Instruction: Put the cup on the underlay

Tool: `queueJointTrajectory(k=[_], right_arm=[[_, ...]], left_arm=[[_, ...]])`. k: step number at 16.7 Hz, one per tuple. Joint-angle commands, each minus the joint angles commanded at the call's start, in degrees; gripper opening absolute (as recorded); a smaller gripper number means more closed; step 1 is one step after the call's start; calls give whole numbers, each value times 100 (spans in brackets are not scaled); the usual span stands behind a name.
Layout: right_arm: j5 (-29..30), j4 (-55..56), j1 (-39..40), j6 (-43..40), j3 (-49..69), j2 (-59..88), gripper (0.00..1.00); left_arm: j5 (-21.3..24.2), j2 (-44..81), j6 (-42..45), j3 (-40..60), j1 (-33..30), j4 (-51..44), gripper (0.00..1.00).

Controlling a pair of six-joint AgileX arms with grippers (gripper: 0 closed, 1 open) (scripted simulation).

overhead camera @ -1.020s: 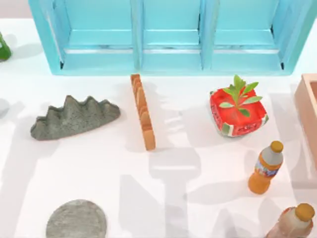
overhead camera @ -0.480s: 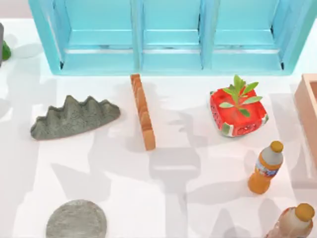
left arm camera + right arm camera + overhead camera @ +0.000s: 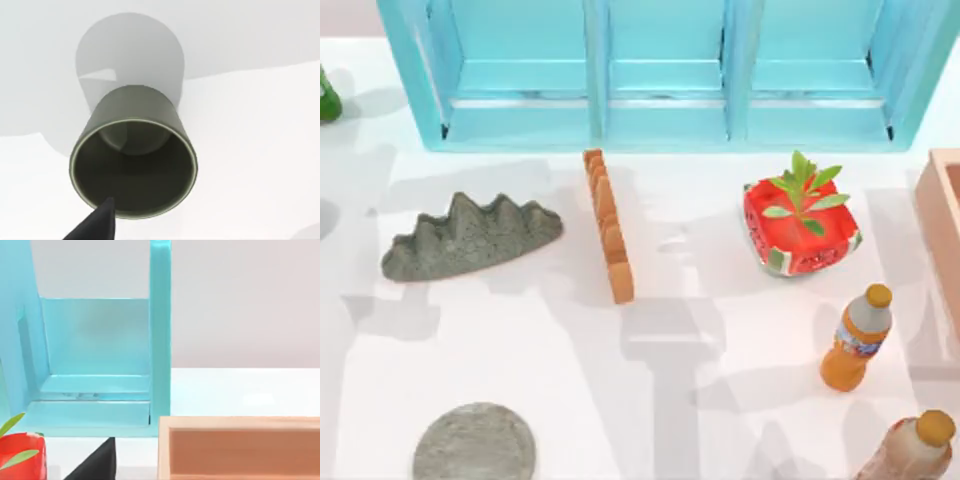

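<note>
The cup (image 3: pixel 134 160) is a plain dark olive-green cylinder standing upright on the white table, seen close in the left wrist view with its open mouth facing up. A dark part of my left gripper (image 3: pixel 96 226) pokes in just in front of the cup's rim. The underlay (image 3: pixel 474 442), a flat round speckled grey disc, lies at the front left of the table in the top view. A dark part of my right gripper (image 3: pixel 97 462) shows in the right wrist view, facing the blue shelf unit and a wooden box.
A blue shelf unit (image 3: pixel 660 70) spans the back. A jagged grey mountain piece (image 3: pixel 470 237), an orange toothed strip (image 3: pixel 608 225) and a red watermelon planter (image 3: pixel 800 230) sit mid-table. Two orange-capped bottles (image 3: pixel 855 340) stand front right, a wooden box (image 3: pixel 945 220) at the right edge.
Arm shadows have shifted across the table's left side. A grey shape at the top view's far-left edge half a second ago is gone. The table's objects have not moved.
</note>
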Motion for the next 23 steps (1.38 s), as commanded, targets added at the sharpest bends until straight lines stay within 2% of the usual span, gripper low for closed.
queueJointTrajectory(k=[4,10,13,19,23], right_arm=[[0,0,0,0,0,0,100],[0,0,0,0,0,0,100],[0,0,0,0,0,0,100],[0,0,0,0,0,0,100],[0,0,0,0,0,0,100]], left_arm=[[77,219,165,525,197,-50,100],[75,207,162,518,180,-25,100],[82,241,153,129,194,368,100],[82,380,180,-1272,217,1947,100],[83,403,186,-1433,221,2114,100]])
